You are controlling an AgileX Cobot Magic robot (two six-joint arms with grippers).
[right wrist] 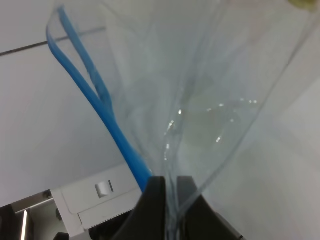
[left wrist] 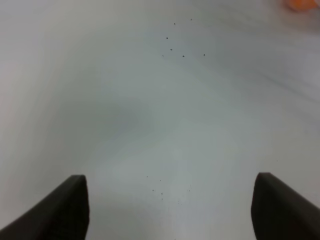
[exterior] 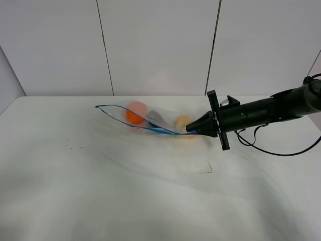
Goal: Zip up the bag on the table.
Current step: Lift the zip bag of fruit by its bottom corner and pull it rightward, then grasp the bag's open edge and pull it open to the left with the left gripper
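The clear bag (exterior: 150, 119) lies on the white table (exterior: 100, 191), mid-back. Its blue zip strip (exterior: 150, 128) runs from the far left corner to the right end. Orange (exterior: 135, 113), dark and yellow (exterior: 183, 122) produce shows through it. My right gripper (exterior: 194, 131) is shut on the bag's right end at the zip strip. In the right wrist view the closed fingers (right wrist: 155, 197) pinch the plastic (right wrist: 210, 115) beside the blue strip (right wrist: 107, 112), whose two halves part farther off. My left gripper (left wrist: 170, 187) is open over bare table (left wrist: 150, 115), and is not seen in the high view.
Small dark specks (exterior: 70, 145) lie on the table left of the bag and show in the left wrist view (left wrist: 172, 49). A thin dark mark (exterior: 208, 168) sits in front of the right gripper. The right arm's cable (exterior: 276, 152) hangs over the table's right side. A panelled wall stands behind.
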